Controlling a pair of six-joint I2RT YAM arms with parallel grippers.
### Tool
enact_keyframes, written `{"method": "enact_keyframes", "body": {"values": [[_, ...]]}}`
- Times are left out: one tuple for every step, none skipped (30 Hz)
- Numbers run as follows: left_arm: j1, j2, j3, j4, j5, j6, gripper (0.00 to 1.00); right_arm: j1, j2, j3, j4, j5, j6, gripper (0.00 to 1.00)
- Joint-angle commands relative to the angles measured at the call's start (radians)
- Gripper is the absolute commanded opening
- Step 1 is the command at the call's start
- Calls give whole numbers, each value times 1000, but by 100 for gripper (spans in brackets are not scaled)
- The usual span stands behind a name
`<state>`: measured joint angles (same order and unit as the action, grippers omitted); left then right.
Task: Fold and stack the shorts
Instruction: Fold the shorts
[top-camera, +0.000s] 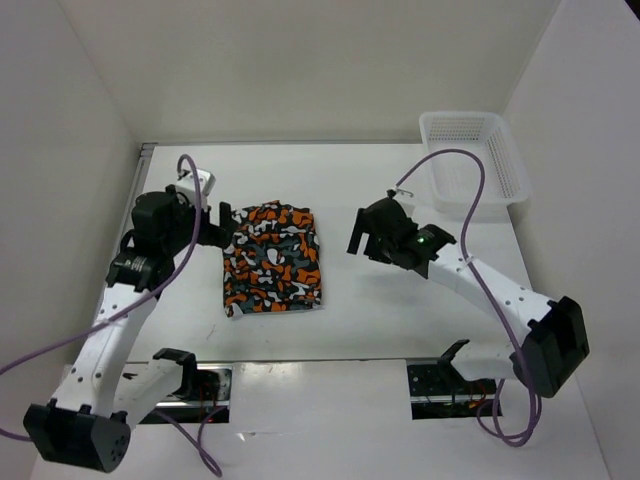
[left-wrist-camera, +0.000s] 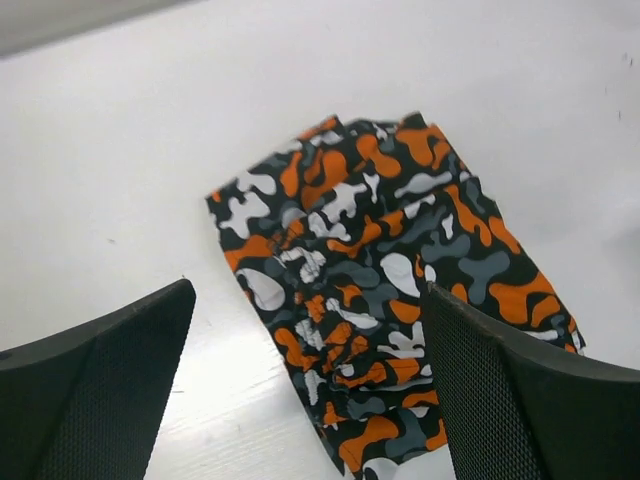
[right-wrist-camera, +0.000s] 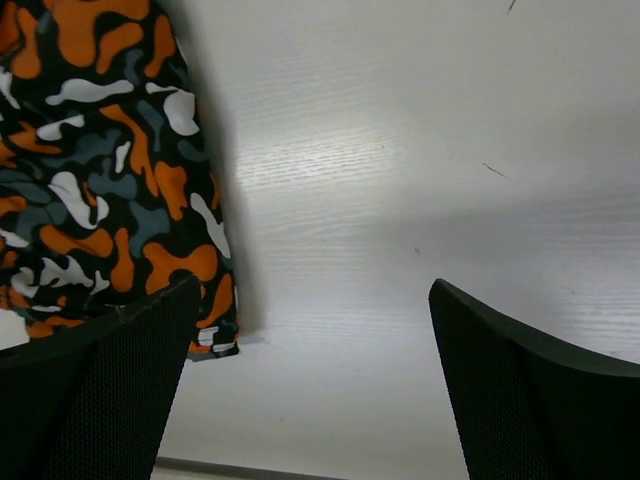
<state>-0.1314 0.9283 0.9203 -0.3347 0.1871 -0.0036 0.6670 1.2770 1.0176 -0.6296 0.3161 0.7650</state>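
**Fold looking done, stacking not yet**

Seeing left gripper (top-camera: 224, 222) and right gripper (top-camera: 357, 232) both gaping wide, gripping nothing, hovering either side of the shorts (top-camera: 273, 258). Lying as a folded rectangle mid-table (top-camera: 380, 310), between the two. Guessing only stacking remaining, no pile showing yet.

A white mesh basket (top-camera: 470, 155) sits at the far right corner of the white table (top-camera: 400, 300).
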Motion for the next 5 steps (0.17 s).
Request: {"method": "enact_keyframes", "body": {"values": [[22, -89, 40, 10, -51, 4, 100, -1, -88, 19, 8, 26, 11, 100], [23, -101, 40, 10, -60, 4, 100, -1, -99, 19, 8, 26, 20, 100], [32, -114, 40, 10, -60, 4, 100, -12, -119, 7, 8, 41, 20, 100], [32, -114, 40, -3, -60, 4, 100, -12, -128, 7, 8, 52, 32, 100], [32, -114, 40, -3, -69, 4, 100, -12, -139, -2, 8, 66, 33, 100]]}}
